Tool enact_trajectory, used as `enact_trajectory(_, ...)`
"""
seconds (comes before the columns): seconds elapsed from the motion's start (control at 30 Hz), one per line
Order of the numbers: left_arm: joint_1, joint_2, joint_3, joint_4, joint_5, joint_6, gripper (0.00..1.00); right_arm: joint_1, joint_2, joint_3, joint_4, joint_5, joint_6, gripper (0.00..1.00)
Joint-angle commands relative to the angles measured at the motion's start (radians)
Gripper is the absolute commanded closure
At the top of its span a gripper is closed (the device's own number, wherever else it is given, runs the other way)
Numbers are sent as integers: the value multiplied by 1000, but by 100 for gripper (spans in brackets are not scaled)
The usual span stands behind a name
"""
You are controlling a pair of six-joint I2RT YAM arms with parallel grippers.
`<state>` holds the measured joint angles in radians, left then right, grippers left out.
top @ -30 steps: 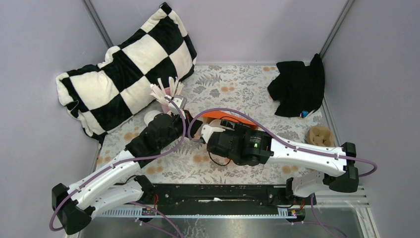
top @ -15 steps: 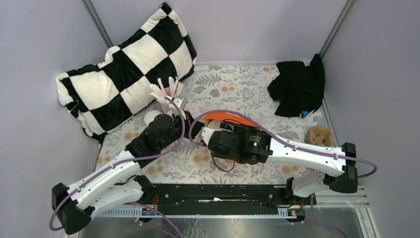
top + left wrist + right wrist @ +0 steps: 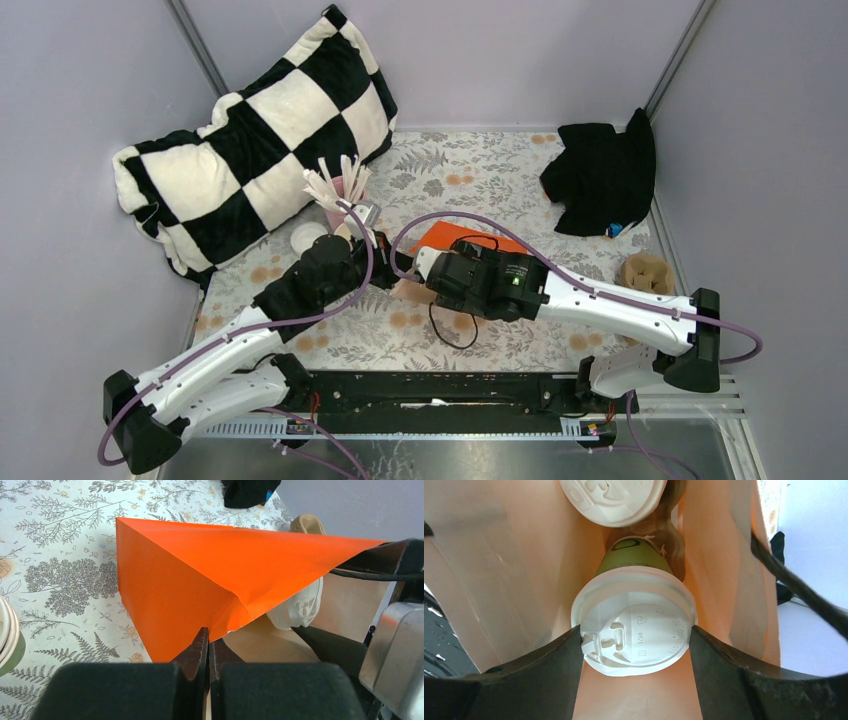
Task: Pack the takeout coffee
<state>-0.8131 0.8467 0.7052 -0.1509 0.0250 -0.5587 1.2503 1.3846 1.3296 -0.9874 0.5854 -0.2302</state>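
Note:
My left gripper [image 3: 208, 635] is shut on the rim of an orange paper bag [image 3: 190, 575] standing upright, and holds its mouth up. The right gripper [image 3: 634, 630] is inside the bag's beige interior [image 3: 499, 580]. It is shut on a takeout coffee, a green cup [image 3: 634, 557] with a white lid [image 3: 634, 625], with one finger against each side of the lid. A second lidded cup [image 3: 611, 497] lies deeper in the bag. From above, both wrists meet at the bag [image 3: 455, 238]. The cups are hidden there.
A checkered pillow [image 3: 250, 130] lies at the back left, with a pink cup of white sticks [image 3: 340, 185] in front of it. A white-topped cup [image 3: 308, 238] stands beside my left wrist. Black cloth [image 3: 600, 180] and a brown cardboard piece [image 3: 645, 272] are on the right.
The right wrist has barely moved, still in the bag mouth with the cup. The left arm has stayed almost still on the bag rim.

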Motion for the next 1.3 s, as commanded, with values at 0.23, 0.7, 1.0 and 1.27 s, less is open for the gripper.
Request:
enact_trajectory(0.23,-11,-8,1,-11,52,25,100,-74,-33,-51,47,55,-27,29)
enact_trajectory(0.7,-18,16,33,-20,82,59,100,-196,-93,-232,383,-34,-190,29)
enact_trajectory(1.0,-18,58,120,-121,-10,72,100,-199,-124,-267,475,-109,-288,29)
enact_trajectory(1.27,-18,115,240,-238,-134,58,100,-199,-218,-287,437,-224,-418,29)
